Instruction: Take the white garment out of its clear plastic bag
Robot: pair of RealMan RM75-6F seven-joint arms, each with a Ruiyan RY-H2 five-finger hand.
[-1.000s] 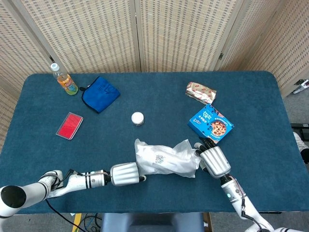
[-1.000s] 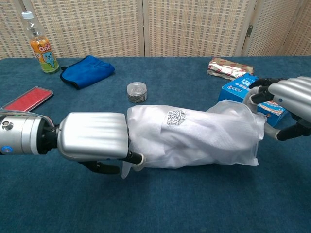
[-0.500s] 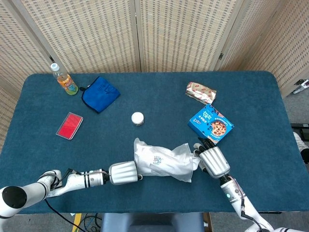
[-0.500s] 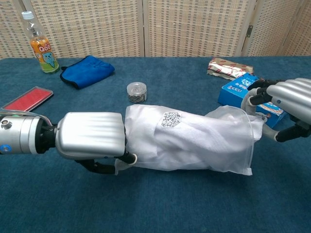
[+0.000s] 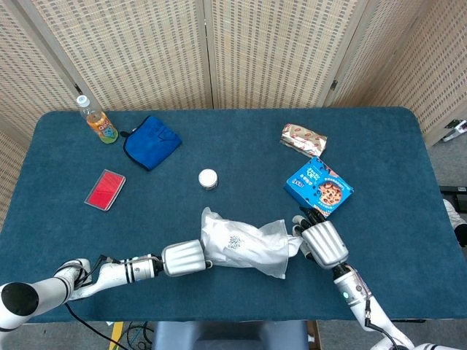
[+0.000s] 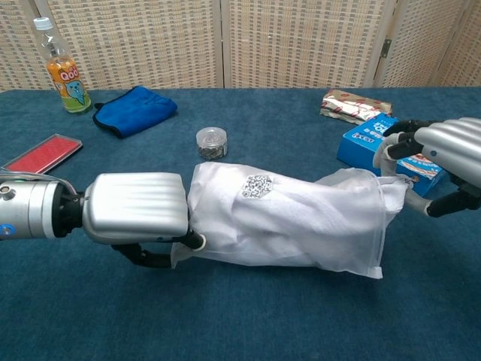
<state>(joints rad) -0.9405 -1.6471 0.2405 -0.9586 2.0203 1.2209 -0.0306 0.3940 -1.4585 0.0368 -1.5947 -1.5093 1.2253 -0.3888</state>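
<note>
both hands on the bagged garment

from where i stand, the clear plastic bag (image 6: pixel 301 222) lies across the near middle of the blue table (image 5: pixel 408 182), with the white garment (image 6: pixel 248 214) folded mostly inside it and a small printed square label (image 6: pixel 257 186) on top. the left hand (image 6: pixel 139 218) is clamped onto the bag's left end, its fingers curled under and around the bunched plastic; in the head view the same hand (image 5: pixel 184 257) sits right against the bag. the right hand (image 6: pixel 443 158) pinches the garment's end sticking out of the bag's open right end between its light grey fingertips, beside the blue cookie box (image 5: pixel 318 186). the bag's lower right corner hangs loose on the cloth surface.

farther back there is a small round jar (image 6: pixel 211 142) with a white lid, a folded blue cloth (image 6: pixel 135 109), a drink bottle (image 6: pixel 62 71) with an orange label standing upright at the far left, a flat red case (image 6: pixel 41 153) near the left edge, and a wrapped snack packet (image 6: pixel 349 104) just behind the cookie box.
</note>
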